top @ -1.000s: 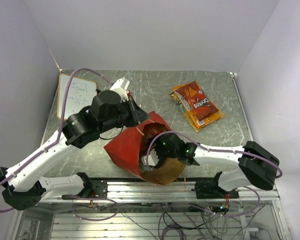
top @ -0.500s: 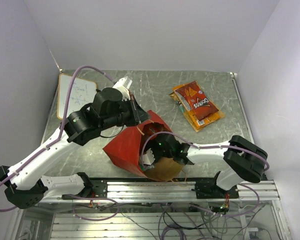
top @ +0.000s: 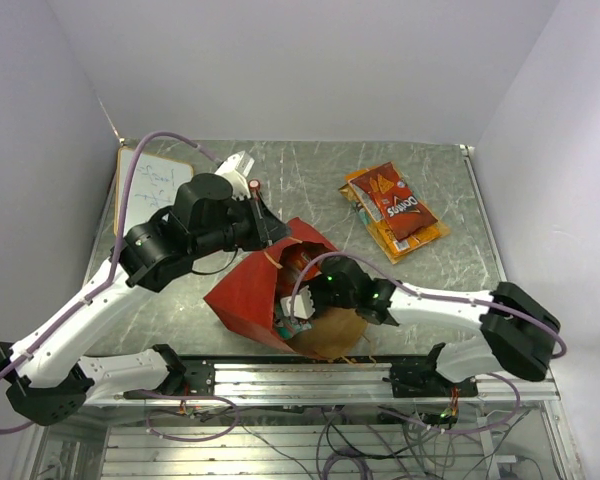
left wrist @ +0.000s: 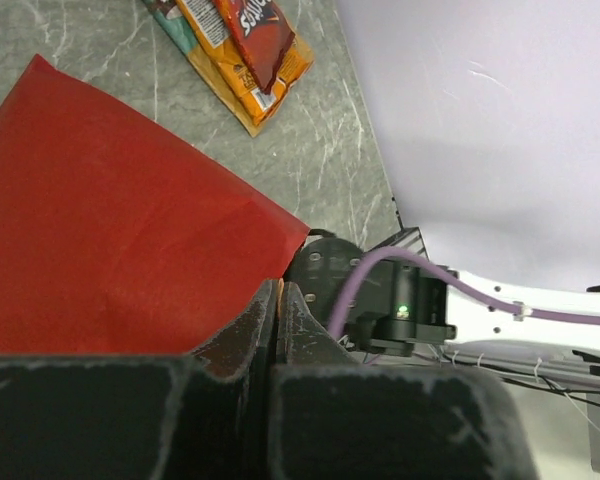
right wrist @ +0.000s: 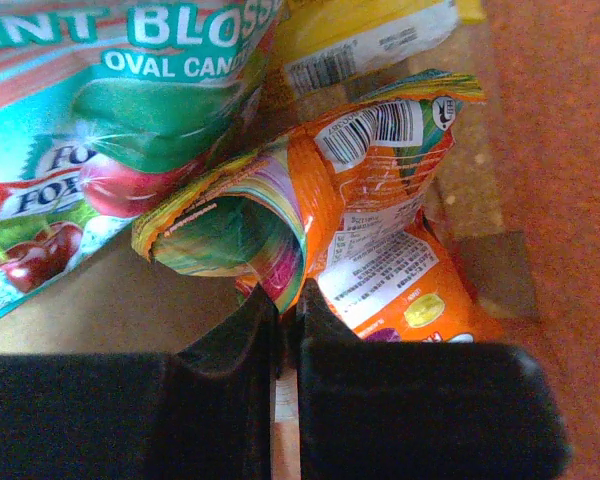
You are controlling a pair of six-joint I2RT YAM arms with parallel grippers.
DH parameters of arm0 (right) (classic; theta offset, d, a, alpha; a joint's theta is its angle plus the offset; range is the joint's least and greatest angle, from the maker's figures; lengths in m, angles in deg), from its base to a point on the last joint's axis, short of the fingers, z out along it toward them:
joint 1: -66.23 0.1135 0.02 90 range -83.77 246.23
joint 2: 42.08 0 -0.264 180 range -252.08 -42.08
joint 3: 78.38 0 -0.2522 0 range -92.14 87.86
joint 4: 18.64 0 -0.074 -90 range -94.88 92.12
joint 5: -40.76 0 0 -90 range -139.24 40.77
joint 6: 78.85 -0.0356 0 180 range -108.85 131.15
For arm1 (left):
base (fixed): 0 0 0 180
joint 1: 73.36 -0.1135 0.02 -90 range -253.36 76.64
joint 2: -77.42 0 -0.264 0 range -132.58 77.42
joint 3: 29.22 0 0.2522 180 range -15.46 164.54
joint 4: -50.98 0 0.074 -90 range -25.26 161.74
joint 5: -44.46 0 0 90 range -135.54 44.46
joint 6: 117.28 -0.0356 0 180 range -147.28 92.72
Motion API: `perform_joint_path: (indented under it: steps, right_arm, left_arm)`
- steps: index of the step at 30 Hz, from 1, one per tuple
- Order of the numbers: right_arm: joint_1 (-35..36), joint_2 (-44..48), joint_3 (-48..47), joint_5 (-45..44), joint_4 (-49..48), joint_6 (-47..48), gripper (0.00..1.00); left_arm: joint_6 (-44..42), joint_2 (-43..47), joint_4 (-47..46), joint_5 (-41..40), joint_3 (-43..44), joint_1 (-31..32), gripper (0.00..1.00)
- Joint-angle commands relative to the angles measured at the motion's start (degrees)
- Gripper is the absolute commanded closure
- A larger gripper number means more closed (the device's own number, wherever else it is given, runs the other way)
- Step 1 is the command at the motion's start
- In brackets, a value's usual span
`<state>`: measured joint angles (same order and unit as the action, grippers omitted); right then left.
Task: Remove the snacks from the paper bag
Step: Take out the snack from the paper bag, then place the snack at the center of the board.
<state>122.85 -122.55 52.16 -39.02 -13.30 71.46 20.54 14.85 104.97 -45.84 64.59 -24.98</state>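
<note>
The paper bag (top: 248,292) lies on its side, red outside, its brown mouth facing the near right. My left gripper (top: 272,243) is shut on the bag's paper handle; in the left wrist view its tips (left wrist: 278,292) pinch the tan handle. My right gripper (top: 305,305) reaches into the mouth. Inside, it (right wrist: 288,300) is shut on the curled edge of an orange snack packet (right wrist: 380,200). A teal candy packet (right wrist: 100,120) and a yellow one (right wrist: 370,35) lie beside it. A red Doritos bag (top: 395,205) rests on other packets on the table at the back right.
A small whiteboard (top: 152,185) lies at the back left, and a red-capped knob (top: 253,185) stands near the left wrist. The right forearm (left wrist: 540,310) crosses just past the bag's mouth. The metal rail (top: 310,380) runs along the near table edge.
My right gripper has closed from open onto the orange packet inside the bag. The left arm has shifted slightly, still holding the handle.
</note>
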Motion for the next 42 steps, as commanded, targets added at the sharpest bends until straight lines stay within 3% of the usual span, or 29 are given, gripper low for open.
perform_joint_path:
  steps: [1, 7, 19, 23, 30, 34, 42]
  right_arm:
    - [-0.19, 7.67, -2.4, 5.42, 5.09, -5.34, 1.0]
    - [-0.63, 17.22, -6.96, 11.86, 14.92, -14.49, 1.0]
    - [-0.63, 29.31, -20.3, 13.63, 40.13, -25.02, 1.0]
    - [-0.63, 33.34, -23.83, 10.29, 43.47, -28.84, 1.0]
    - [-0.63, 31.05, -36.91, -7.65, 42.77, -43.29, 1.0]
    - [-0.63, 29.76, -42.71, -15.7, 40.66, -44.03, 1.0]
    - [-0.65, 25.44, -46.44, -51.73, 32.87, -50.64, 1.0]
  left_arm:
    - [-0.29, 1.64, -2.22, 2.59, -1.51, -0.94, 0.93]
    - [-1.59, -1.13, -0.97, 3.02, 1.95, -2.35, 0.93]
    - [-1.52, -2.2, 0.01, -0.55, 4.6, -4.7, 0.93]
    - [-1.64, -2.19, 1.13, -3.62, 5.33, -5.24, 0.93]
    - [-0.2, -3.97, 4.47, -5.91, 7.3, -7.56, 0.93]
    - [0.41, -5.11, 6.56, -5.67, 6.79, -8.85, 0.93]
    - [-1.2, -3.36, 3.49, -2.09, 5.07, -9.77, 0.93]
